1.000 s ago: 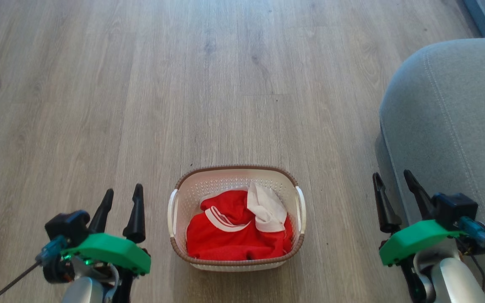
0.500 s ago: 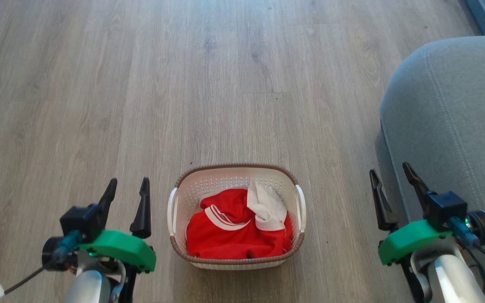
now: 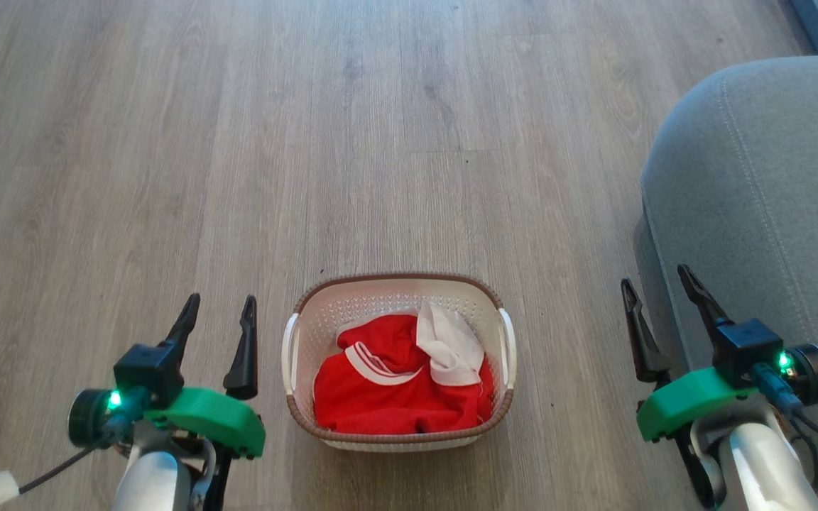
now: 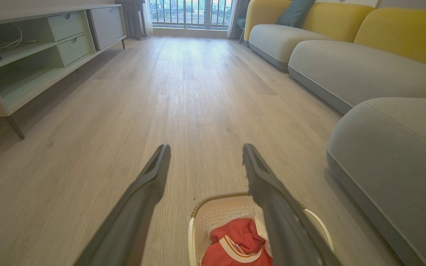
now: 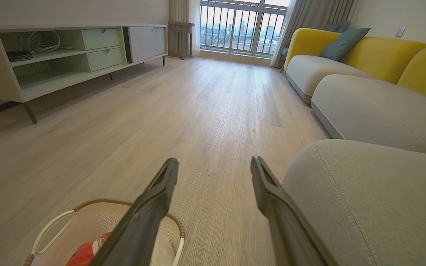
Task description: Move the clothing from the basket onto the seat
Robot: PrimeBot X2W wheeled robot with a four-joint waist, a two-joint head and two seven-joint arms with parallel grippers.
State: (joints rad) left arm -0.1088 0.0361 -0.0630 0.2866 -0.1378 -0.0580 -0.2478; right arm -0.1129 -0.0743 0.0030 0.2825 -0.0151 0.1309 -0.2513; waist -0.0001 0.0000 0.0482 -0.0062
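Your left gripper (image 3: 221, 301) and right gripper (image 3: 654, 278) both stand with jaws spread wide and empty, one on each side of the basket (image 3: 395, 279), neither touching it. The clothing (image 3: 388, 401), red with white trim, lies bundled inside that basket on the wooden floor (image 3: 309, 142). The seat (image 3: 771, 177), on the robot's right, carries nothing where it shows. I'd judge the job not begun: you have gripping, lifting and placing all left to do

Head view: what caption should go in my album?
Red clothing lies in a cream plastic basket between open left tool and right tool, beside a grey fabric seat.
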